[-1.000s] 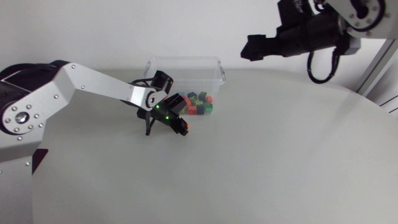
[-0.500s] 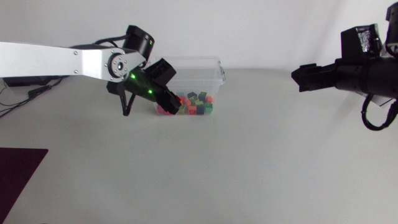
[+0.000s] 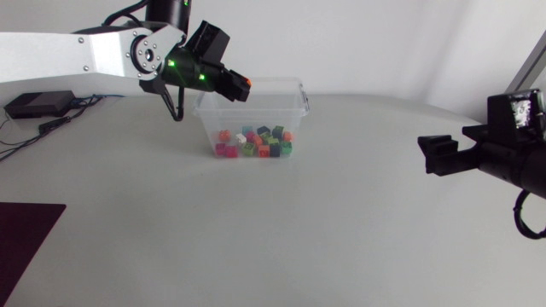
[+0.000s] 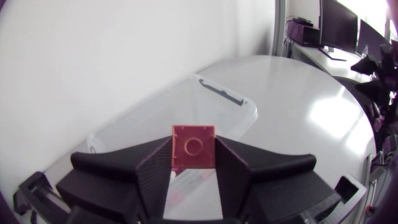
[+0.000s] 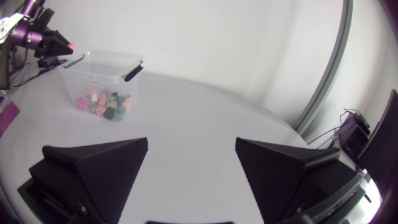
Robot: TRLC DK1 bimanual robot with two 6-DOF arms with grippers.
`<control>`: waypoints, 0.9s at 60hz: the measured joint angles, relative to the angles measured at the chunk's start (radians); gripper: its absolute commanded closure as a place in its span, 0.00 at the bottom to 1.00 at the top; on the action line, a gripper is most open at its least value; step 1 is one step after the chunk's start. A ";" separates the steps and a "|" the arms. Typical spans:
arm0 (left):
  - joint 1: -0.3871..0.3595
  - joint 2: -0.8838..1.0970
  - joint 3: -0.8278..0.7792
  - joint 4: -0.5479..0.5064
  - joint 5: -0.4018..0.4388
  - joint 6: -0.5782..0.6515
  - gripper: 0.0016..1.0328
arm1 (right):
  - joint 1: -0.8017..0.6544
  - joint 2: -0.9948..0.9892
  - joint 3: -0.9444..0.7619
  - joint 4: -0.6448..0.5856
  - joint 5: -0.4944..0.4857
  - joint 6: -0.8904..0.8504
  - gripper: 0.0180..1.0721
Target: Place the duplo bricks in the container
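Right, your left gripper [image 3: 240, 85] is clamped on a red square duplo brick [image 4: 194, 147], above the clear plastic container's [image 3: 295, 96] edge. Your right gripper [image 5: 191, 158] is spread wide, well apart from that container.

Clear container [image 3: 275, 102] holds mixed-colour bricks [image 3: 256, 143]; one red brick [image 4: 194, 147] is held aloft near its rim.

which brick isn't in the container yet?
The red brick, shut in the left gripper up by the rim of the container; the other bricks all lie on its floor.
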 measured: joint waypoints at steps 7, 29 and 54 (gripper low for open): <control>0.010 0.073 0.098 0.003 -0.004 -0.023 0.79 | -0.006 -0.059 -0.038 -0.001 0.000 -0.010 0.04; 0.050 0.279 0.258 0.018 -0.105 -0.070 0.21 | -0.009 -0.196 -0.097 -0.066 0.000 -0.037 0.04; 0.096 0.116 0.061 0.153 -0.212 -0.073 0.05 | -0.065 -0.288 -0.113 -0.066 0.000 -0.106 0.04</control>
